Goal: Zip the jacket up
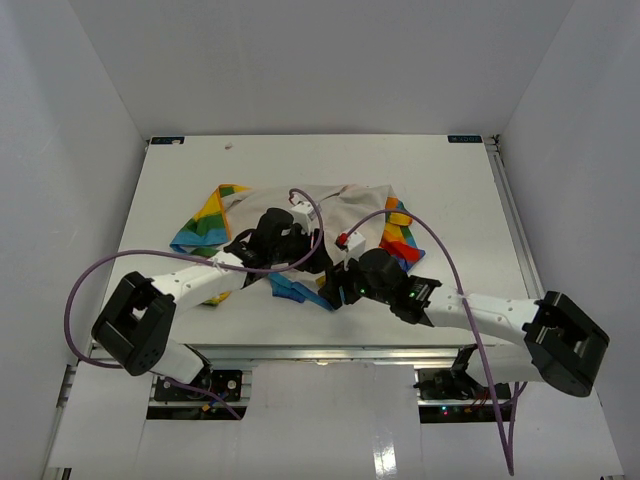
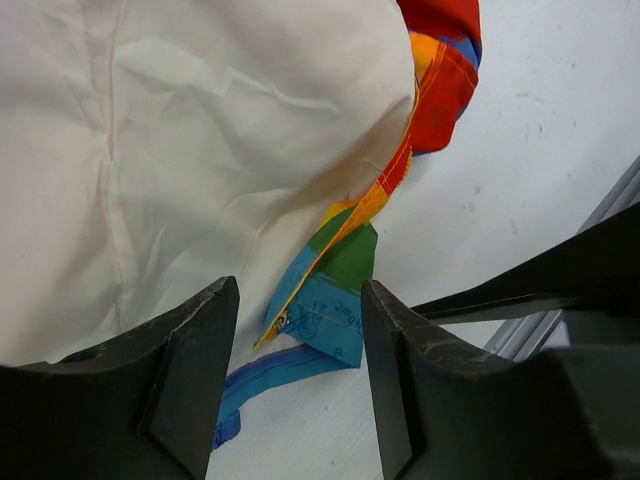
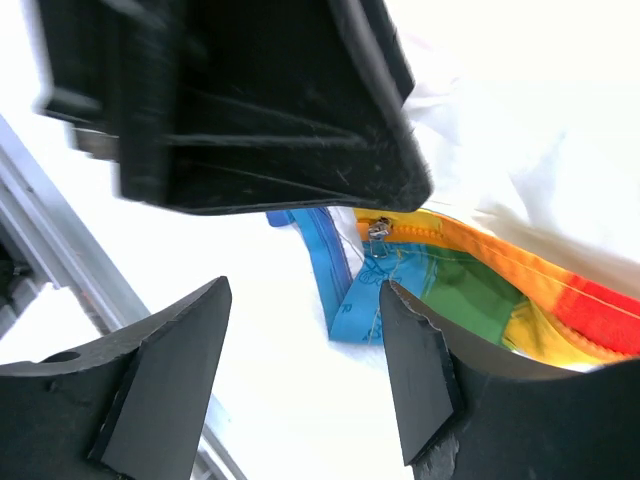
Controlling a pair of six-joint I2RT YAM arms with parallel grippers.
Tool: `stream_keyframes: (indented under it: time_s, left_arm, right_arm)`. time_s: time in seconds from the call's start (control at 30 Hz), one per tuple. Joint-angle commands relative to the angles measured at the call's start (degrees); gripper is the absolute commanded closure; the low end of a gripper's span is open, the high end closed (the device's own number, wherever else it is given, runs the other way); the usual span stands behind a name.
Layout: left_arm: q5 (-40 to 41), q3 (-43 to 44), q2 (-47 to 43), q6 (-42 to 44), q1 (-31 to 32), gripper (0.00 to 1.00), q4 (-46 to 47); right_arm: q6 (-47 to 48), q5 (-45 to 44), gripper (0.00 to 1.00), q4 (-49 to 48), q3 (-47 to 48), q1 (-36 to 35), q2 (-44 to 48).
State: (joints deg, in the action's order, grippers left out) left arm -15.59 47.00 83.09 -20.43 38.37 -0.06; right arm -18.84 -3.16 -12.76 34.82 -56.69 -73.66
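Overhead wide; wrist cams close, sharing jacket (image 2: 220, 150).

Left arm (image 1: 195, 283): white shell links and bulky black joint housings (image 1: 135, 322), the largest at the base end. Its purple cable (image 1: 72, 310) hangs off it in a wide loop.

Right arm (image 1: 495, 312): same white-and-black build. A second purple cable (image 1: 445, 265) runs along it, and a small green light (image 1: 410, 295) shows on the black wrist.

Left gripper (image 2: 298, 290): two matte black wedge fingers (image 2: 190, 370), scuffed, with edges worn pale.

Right gripper (image 3: 305, 290): the same black fingers (image 3: 175, 370), with rough, chipped inner edges.
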Motion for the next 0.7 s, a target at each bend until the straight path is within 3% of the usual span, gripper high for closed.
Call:
stream_keyframes:
  time_s: [0.0,0.33,0.67]
  left_arm:
    - [-5.3,1.9,2.6,4.8,0.2,0.38,-1.6]
    - [-2.5,6.5,8.4,8.1,1.1,0.39,-6.0]
    - [-8.3,10.1,12.8,9.0,1.8,0.4,-6.7]
  right_arm:
    - [0.1,-2.4,0.33,1.5,-2.2,0.0,5.8]
    - [-4.4,-8.3,0.34,1.6,-10.6,0.0,20.3]
    - [-5.2,-10.5,0.35,0.6,-13.4,0.2,19.2]
